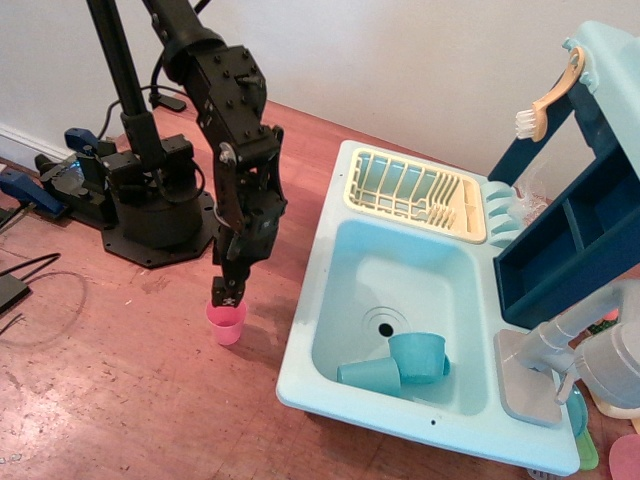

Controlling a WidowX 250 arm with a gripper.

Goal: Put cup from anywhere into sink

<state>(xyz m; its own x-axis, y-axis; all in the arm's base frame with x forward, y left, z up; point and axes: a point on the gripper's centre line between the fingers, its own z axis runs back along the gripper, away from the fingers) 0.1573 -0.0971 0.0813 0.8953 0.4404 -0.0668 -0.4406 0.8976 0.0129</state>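
i see the gripper [226,297] at the pink cup [226,325] rim, left of the sink [300,352]; can't tell if it's clamped

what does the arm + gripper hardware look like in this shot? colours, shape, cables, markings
The arm is matte black throughout, built of blocky angular segments studded with small round screw heads. The gripper is narrow and black, with slim fingers bearing small pale spots. The arm rises from a black octagonal base plate. Black cables run behind it; blue clamps sit nearby.
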